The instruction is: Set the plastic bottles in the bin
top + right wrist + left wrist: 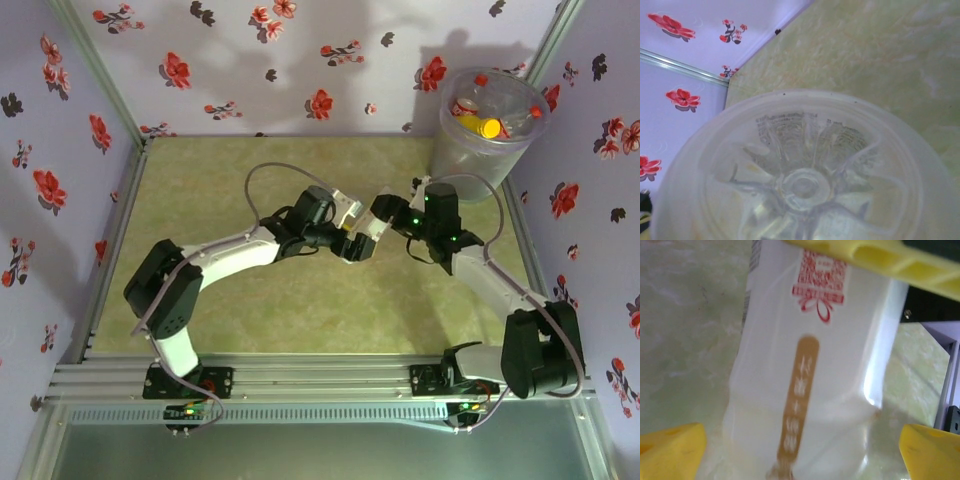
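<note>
Mid-table, the clear, white-labelled plastic bottle (810, 365) lies between the wide-open jaws of the left gripper (801, 450); the right gripper (381, 209), whose closure cannot be told, should clamp firmly before swinging to the round translucent grey bin (470, 165).

A pale green marbled mat (220, 200) covers the middle of the frame. Lavender walls (250, 60) printed with red and dark flowers rise at the top and both sides. Ribbed aluminium rails (320, 375) run across the bottom, a grey panel (300, 450) beneath them
</note>
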`<state>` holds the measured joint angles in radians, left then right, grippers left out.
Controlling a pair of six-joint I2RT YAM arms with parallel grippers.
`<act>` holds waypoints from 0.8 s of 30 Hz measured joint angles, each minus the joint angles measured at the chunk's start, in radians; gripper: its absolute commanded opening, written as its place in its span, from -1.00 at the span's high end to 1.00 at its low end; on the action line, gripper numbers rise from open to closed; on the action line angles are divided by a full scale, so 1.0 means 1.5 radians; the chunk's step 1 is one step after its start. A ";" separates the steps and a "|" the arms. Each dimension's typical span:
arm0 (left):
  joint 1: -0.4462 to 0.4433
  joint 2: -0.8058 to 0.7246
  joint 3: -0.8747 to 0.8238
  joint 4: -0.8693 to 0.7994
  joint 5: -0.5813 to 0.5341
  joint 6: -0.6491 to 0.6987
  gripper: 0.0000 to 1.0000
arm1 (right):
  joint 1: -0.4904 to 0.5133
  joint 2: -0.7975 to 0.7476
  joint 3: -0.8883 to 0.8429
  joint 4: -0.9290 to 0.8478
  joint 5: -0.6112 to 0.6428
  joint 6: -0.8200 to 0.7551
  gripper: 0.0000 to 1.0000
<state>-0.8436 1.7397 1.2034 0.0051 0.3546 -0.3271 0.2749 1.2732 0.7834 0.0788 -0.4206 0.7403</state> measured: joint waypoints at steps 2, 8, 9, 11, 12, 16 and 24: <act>0.004 -0.023 -0.010 0.002 -0.004 0.000 -0.99 | -0.004 -0.001 0.027 -0.017 0.010 -0.014 -0.13; 0.039 -0.134 -0.090 0.028 -0.037 -0.003 -0.99 | -0.050 -0.001 0.155 -0.046 0.058 -0.047 -0.01; 0.045 -0.150 -0.104 0.031 -0.042 -0.005 -0.99 | -0.065 -0.001 0.175 -0.037 0.074 -0.050 -0.01; 0.056 -0.169 -0.127 0.035 -0.050 -0.007 -0.99 | -0.094 0.000 0.204 -0.020 0.100 -0.053 -0.04; 0.059 -0.175 -0.139 0.037 -0.054 -0.008 -0.99 | -0.109 0.002 0.218 -0.004 0.112 -0.054 -0.04; 0.062 -0.176 -0.178 0.041 -0.060 -0.016 -0.99 | -0.142 0.020 0.249 0.097 0.153 -0.057 -0.02; 0.062 -0.147 -0.197 0.067 -0.058 -0.048 -0.99 | -0.141 0.083 0.271 0.329 0.286 -0.085 -0.01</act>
<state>-0.7506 1.5196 0.9085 0.1055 0.2668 -0.3992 0.0628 1.3979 1.1896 0.5716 0.0090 0.6125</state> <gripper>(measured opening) 0.996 0.600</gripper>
